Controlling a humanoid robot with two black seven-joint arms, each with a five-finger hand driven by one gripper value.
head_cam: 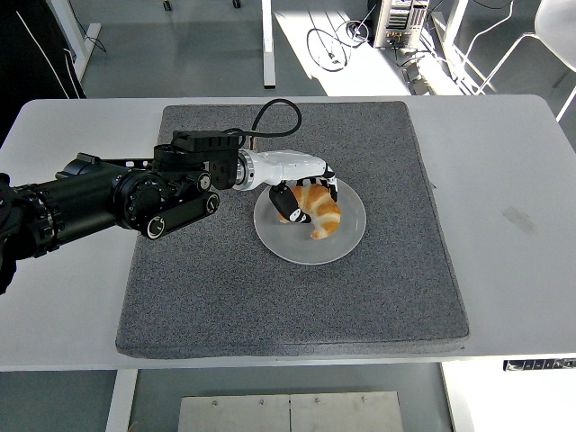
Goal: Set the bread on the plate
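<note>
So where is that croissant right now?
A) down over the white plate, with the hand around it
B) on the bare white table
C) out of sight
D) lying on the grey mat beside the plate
A: the croissant sits over the white plate, the left hand curled around it.

Your left hand [301, 191] covers the bread's [317, 211] far end; can't tell if fingers grip it. Arm cut off at left edge.

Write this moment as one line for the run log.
arm: left | left hand: shut on croissant | croissant: on plate | plate: on grey mat | right arm: not in view
</note>
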